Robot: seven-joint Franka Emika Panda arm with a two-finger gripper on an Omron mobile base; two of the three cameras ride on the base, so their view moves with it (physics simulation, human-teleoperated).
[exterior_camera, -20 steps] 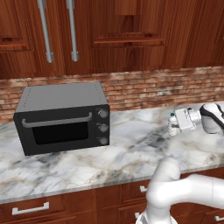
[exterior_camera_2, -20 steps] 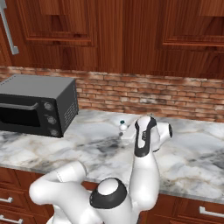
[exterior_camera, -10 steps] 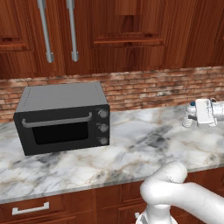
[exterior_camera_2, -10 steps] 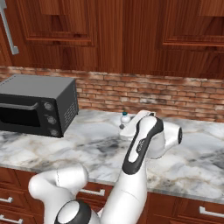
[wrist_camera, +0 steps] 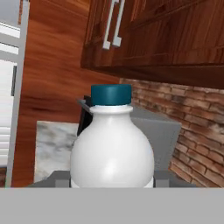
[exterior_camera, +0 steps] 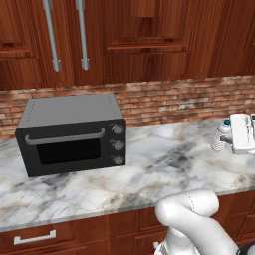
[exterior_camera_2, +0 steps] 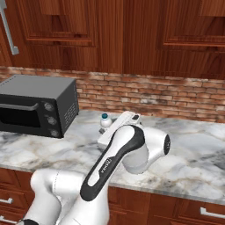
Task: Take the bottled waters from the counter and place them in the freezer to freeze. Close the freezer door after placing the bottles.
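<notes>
Wood cabinets (exterior_camera: pixel 144 35) hang over a brick wall (exterior_camera_2: pixel 145 94). The marble bench (exterior_camera: pixel 149 164) carries a black toaster oven (exterior_camera: pixel 72 134). Above the bench's right part, the jaws are closed on a whitish blue-capped bottle (wrist_camera: pixel 111 146), held upright.

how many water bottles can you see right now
1: a whitish bottle with a blue cap, held in the gripper above the counter, right of the toaster oven. A second may be hidden.
</notes>
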